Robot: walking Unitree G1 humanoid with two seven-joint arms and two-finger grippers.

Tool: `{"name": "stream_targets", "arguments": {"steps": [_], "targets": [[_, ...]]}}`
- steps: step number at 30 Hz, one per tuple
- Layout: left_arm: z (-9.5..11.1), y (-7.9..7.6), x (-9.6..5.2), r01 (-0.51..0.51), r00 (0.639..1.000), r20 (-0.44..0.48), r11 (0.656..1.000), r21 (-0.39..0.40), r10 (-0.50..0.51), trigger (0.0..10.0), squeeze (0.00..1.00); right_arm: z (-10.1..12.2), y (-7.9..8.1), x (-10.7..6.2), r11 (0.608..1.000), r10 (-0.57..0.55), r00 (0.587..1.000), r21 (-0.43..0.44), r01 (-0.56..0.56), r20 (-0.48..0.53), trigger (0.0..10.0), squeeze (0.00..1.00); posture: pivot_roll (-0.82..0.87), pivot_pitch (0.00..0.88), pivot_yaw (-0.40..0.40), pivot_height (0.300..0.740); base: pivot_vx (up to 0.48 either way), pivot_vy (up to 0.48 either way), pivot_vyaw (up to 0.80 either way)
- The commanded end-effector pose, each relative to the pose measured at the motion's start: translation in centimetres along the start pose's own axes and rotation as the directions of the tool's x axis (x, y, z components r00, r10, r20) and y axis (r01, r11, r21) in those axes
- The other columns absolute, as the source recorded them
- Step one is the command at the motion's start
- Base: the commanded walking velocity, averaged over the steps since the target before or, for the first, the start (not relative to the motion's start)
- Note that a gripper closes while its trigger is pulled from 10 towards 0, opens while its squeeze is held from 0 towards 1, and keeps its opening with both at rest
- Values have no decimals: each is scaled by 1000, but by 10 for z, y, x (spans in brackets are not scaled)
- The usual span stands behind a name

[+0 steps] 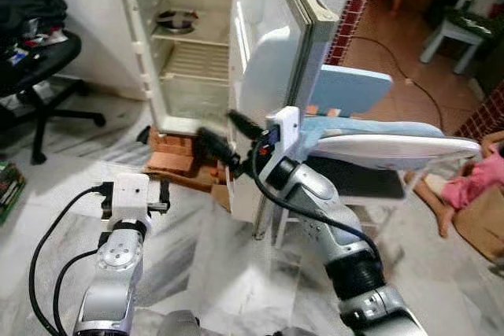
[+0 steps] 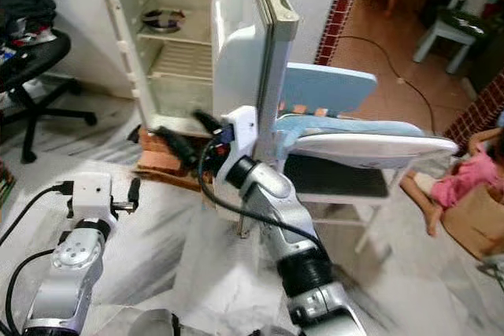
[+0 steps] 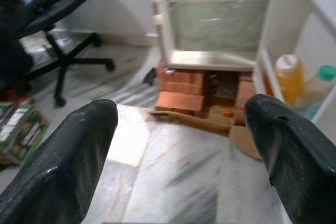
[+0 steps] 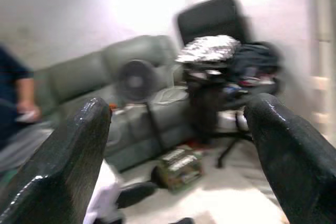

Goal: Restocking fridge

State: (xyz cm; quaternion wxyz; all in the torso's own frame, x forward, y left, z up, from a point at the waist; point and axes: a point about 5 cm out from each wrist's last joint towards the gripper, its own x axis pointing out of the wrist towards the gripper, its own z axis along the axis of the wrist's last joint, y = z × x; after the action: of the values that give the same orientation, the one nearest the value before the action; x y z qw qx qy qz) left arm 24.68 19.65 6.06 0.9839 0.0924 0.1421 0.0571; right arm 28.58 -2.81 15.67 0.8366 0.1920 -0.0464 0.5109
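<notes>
Fridge (image 1: 189,45) stands open, door (image 1: 268,45) swung wide; both hands, left (image 1: 135,198) and right (image 1: 224,143), are spread and hold nothing. Swinging the door shut comes next, I reckon.

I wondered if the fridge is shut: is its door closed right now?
No, the fridge door stands swung open, showing the wire shelves and a metal bowl inside the fridge.

Home: sofa (image 4: 131,114), fridge (image 1: 197,37), office chair (image 1: 39,76).
</notes>
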Motion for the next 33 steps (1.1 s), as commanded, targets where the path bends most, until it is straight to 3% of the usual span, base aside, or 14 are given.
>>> {"name": "stream_targets", "arguments": {"steps": [1,3,4,6,7,9,10,13,16,19,22,31,33], "targets": [[2,-1,0,2,1000,11,1000,2,-2,10000,0,-5,-5,-7,999,-11,999,-49,9,-42,10000,0,164,0,-84,740,0,0,0],[2,-1,0,1,1000,12,1000,3,-1,10000,0,-10,-14,-14,993,-76,994,-94,68,-74,10000,0,168,1,-83,740,0,0,0],[2,-1,-1,-1,1000,11,1000,3,1,10000,0,-19,-32,-28,970,-209,969,-158,187,-135,10000,0,167,1,-81,740,0,0,0],[1,-1,-2,-2,1000,10,1000,5,2,10000,0,-28,-45,-45,941,-305,925,-221,256,-225,10000,0,166,1,-81,740,0,0,0],[0,-1,-3,0,1000,7,1000,6,0,10000,0,-35,-53,-61,919,-349,881,-299,256,-320,10000,0,162,5,-81,740,0,0,0],[0,-1,-3,1,1000,6,1000,6,-1,10000,0,-40,-59,-73,905,-383,840,-340,257,-384,10000,0,154,8,-78,740,0,0,0],[0,-2,-2,4,1000,5,1000,6,-4,10000,0,-42,-68,-87,876,-440,783,-402,267,-440,10000,0,152,8,-78,740,0,0,0],[1,-4,-1,12,1000,4,1000,6,-12,10000,0,-39,-79,-95,825,-509,737,-497,269,-446,10000,0,143,11,-75,740,0,0,0],[1,-8,0,26,1000,7,1000,10,-26,10000,0,-32,-85,-83,793,-554,746,-508,337,-370,10000,0,139,13,-73,740,0,0,0],[2,-9,1,30,999,13,999,21,-31,10000,0,-29,-84,-74,777,-557,761,-531,338,-331,10000,0,143,13,-75,740,0,0,0],[10,-9,4,32,998,52,999,30,-33,10000,0,-26,-82,-65,733,-607,762,-531,426,-226,10000,0,153,15,-82,740,0,0,0],[13,-2,10,33,996,86,996,78,-40,10000,0,-38,-64,-73,735,-622,770,-443,513,-142,10000,0,134,18,-82,740,0,0,0],[16,-3,11,39,993,111,996,78,-47,10000,0,-37,-61,-79,709,-654,750,-426,562,-98,10000,0,119,20,-76,740,0,0,0]]}}
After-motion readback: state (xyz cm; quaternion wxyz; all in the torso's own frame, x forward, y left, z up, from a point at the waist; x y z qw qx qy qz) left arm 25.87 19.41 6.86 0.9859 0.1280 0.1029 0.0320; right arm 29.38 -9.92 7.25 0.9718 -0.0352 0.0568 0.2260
